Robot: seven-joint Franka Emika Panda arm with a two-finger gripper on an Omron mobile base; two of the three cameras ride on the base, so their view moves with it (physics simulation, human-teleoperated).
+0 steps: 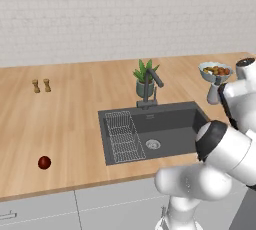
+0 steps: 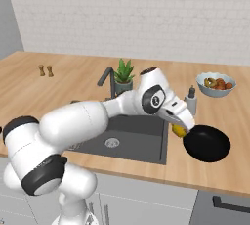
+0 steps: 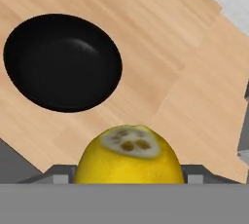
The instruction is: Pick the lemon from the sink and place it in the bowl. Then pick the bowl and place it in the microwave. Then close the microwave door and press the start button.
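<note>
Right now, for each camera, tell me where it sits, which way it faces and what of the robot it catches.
Left base view: behind the arm's left, looking forward and down at the sink; white arm at lower right.
Right base view: behind the arm's right, looking at the sink and bowl; arm reaches from lower left, hand holding the lemon.
Hand view: on the hand, looking at the lemon and bowl.
Both base views share the sink and fruit bowl.

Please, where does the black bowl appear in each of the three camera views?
Left base view: I cannot find it here.
Right base view: the bowl lies at lower right, on the counter right of the sink.
Hand view: the bowl is at upper left.
Shared landmark: the lemon beside it.
</note>
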